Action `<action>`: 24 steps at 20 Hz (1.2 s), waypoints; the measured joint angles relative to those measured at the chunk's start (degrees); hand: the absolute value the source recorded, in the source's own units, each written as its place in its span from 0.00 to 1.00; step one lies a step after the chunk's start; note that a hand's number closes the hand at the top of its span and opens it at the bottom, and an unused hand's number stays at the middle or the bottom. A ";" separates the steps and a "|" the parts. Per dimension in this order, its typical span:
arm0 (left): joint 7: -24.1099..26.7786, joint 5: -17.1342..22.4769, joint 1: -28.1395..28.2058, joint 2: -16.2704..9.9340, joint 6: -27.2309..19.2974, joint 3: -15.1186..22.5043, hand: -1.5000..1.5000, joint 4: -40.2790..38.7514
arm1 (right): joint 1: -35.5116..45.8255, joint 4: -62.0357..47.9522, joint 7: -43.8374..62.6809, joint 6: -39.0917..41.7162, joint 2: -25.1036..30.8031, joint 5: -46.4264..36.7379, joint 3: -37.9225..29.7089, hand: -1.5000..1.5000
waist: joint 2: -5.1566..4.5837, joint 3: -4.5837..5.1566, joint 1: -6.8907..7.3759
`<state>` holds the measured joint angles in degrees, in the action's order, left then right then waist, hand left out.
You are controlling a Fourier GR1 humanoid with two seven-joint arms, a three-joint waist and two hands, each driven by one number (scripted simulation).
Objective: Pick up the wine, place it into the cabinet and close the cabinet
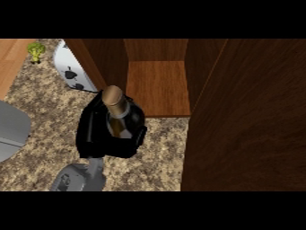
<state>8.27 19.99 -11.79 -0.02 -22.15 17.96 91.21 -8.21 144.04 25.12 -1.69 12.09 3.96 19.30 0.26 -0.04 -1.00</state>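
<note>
Speckled granite counter (42,112) fills the lower left, with a strip of light wood surface (3,63) at the upper left corner.

One dark wooden cabinet (181,58) takes up the top centre. It stands open, one lighter wood shelf (159,87) showing inside. One cabinet door (255,126) is swung out, covering the whole right side of the view as a big dark brown panel.

One grey rounded object (3,130) sits at the left edge, partly cut off, can't tell what it is.

One white appliance (72,67) with black slots or knobs sits just left of the cabinet's side wall, at the back of the counter.

One hand (95,130) in view, black, on one grey forearm (79,177) coming in from the lower edge left of centre. Can't say for sure which arm. Fingers curl round one wine bottle (119,112), holding it by the body. Bottle is upright-ish, tilted a little, gold foil top (114,96) pointing up toward the camera, pale label band visible under the foil. Bottle is above the counter just in front of the open cabinet's lower left corner, not inside yet.

One small green vegetable (36,50), looks like broccoli, at the upper left on the counter edge, well apart from the hand.

Second hand not visible.
</note>
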 measured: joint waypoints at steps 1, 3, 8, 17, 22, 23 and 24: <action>-0.63 0.06 -1.76 0.00 -1.20 -0.04 1.00 -1.18 | 0.15 -0.04 0.14 -0.03 -0.14 -0.02 0.25 0.00 | -0.05 0.00 -0.03; -1.65 0.23 -4.22 0.00 -4.84 1.32 1.00 -2.37 | -0.77 0.04 -0.82 0.65 0.02 0.08 0.23 0.00 | -0.06 0.00 -0.22; -0.79 0.79 -7.48 0.01 -8.53 3.16 1.00 -7.33 | -1.81 0.03 -1.88 1.64 0.02 0.33 -1.26 0.00 | -0.16 0.02 -0.16; 5.54 5.04 -13.76 0.01 -11.80 4.94 1.00 -21.16 | -1.55 0.15 -1.35 2.96 -0.05 0.91 -2.29 0.00 | -0.34 0.06 -0.74; 10.80 9.06 -15.27 0.01 -11.19 5.86 1.00 -27.55 | -2.69 0.10 -2.25 3.86 -0.55 1.19 -2.15 0.00 | -0.36 0.07 -0.88; 12.30 10.32 -15.58 0.01 -11.29 6.42 1.00 -29.14 | -2.83 0.05 -2.28 4.06 -0.63 1.23 -2.02 0.00 | -0.39 0.07 -0.97; 13.40 11.31 -15.83 0.02 -10.93 6.54 1.00 -30.46 | -2.95 0.00 -2.16 4.02 -0.84 1.21 -1.63 0.00 | -0.39 0.07 -0.90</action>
<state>21.68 31.29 -27.62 0.00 -33.08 24.50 60.75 -11.15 144.04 22.95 2.32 11.25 5.17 17.68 -0.12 0.04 -1.90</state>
